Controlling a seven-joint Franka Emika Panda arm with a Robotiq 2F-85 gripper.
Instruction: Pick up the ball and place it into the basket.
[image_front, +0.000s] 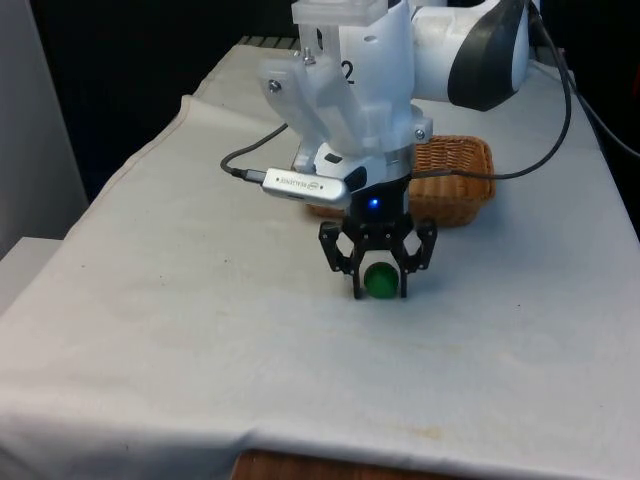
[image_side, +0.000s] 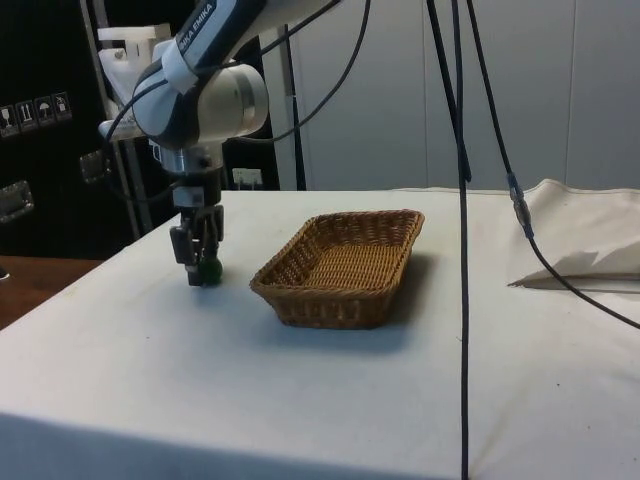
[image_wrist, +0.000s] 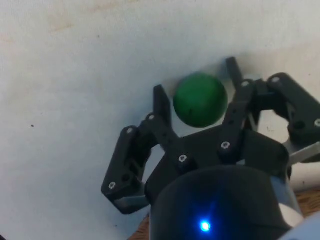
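Down on the white cloth (image_front: 180, 330) now, near the middle of the table, short of its near edge: small green ball (image_front: 380, 281), round, matte, plain, slightly dull in the wrist view. Sitting right between the black fingers (image_wrist: 161, 105) of the gripper (image_front: 380, 285), lowered around it from above. Jaws closed in on the ball from both sides, touching it or all but touching; cannot tell for certain whether pinching. Ball resting on the cloth or barely off it. Beyond, toward the table's far end, wicker basket (image_side: 340, 265), brown, rectangular, shallow, standing apart from the ball.
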